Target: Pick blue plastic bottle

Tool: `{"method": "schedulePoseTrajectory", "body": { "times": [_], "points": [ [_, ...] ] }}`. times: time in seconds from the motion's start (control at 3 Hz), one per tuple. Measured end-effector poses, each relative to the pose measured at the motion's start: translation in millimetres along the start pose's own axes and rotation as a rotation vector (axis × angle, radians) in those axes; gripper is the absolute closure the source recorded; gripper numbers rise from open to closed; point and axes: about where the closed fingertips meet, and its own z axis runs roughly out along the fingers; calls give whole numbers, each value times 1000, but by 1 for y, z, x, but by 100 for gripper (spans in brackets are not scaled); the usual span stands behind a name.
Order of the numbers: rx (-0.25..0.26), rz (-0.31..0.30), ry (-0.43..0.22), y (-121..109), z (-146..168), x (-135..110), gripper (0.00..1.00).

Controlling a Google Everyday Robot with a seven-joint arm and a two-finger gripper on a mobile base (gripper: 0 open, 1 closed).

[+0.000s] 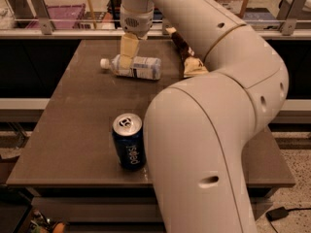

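Note:
The blue plastic bottle [135,67] lies on its side on the brown table [73,110], white cap pointing left, at the far middle of the top. My gripper [127,57] hangs down from the white arm right over the bottle's neck end, its cream fingers [129,48] in front of the bottle and reaching its upper side. The bottle rests on the table.
A dark blue Pepsi can [129,141] stands upright near the table's front edge. A snack bag [187,57] lies at the far right, partly hidden by my arm [209,130], which fills the right half of the view. A railing and shelves run behind the table.

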Motion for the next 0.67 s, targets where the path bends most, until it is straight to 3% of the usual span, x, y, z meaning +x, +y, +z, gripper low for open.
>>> {"method": "schedulePoseTrajectory", "body": {
  "times": [0.67],
  "points": [
    [2, 19, 49, -1, 24, -5, 0]
  ]
}}
